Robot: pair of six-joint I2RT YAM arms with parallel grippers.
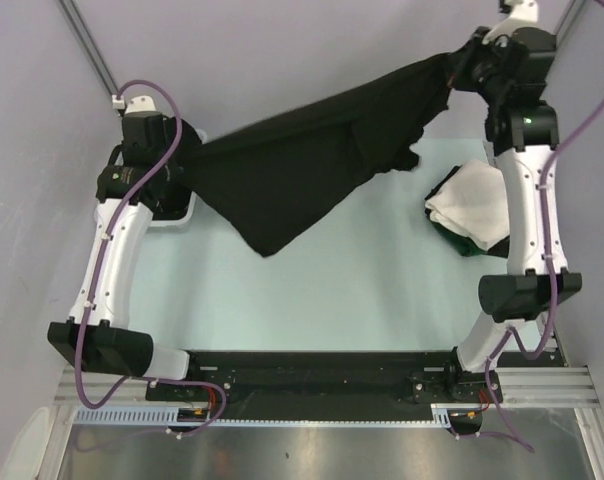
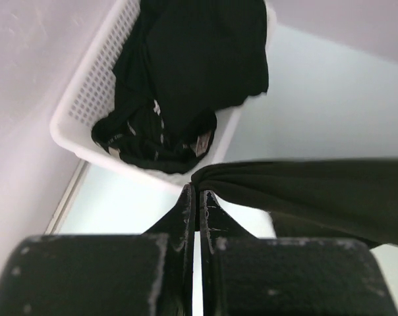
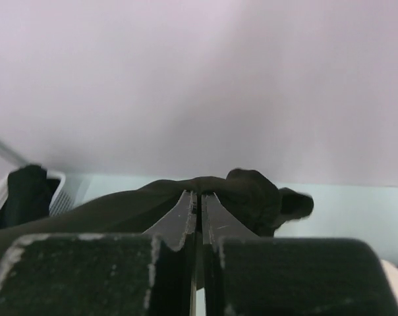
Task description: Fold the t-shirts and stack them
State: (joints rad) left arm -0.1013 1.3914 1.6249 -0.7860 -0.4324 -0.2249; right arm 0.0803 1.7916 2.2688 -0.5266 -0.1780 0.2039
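A black t-shirt (image 1: 302, 170) hangs stretched in the air between both arms, sagging to a point over the table. My left gripper (image 2: 198, 194) is shut on its left end (image 2: 298, 191), next to the basket. My right gripper (image 3: 199, 195) is shut on its other end (image 3: 245, 191), raised high at the back right (image 1: 460, 68). A folded white t-shirt (image 1: 472, 200) lies on a dark green one (image 1: 472, 243) at the right of the table. More black t-shirts (image 2: 186, 72), one with white lettering (image 2: 146, 128), fill the basket.
The white slotted basket (image 2: 87, 99) stands at the table's left back corner, under my left arm. The pale green table (image 1: 362, 290) shows in front of the hanging shirt. Walls close in at the back and left.
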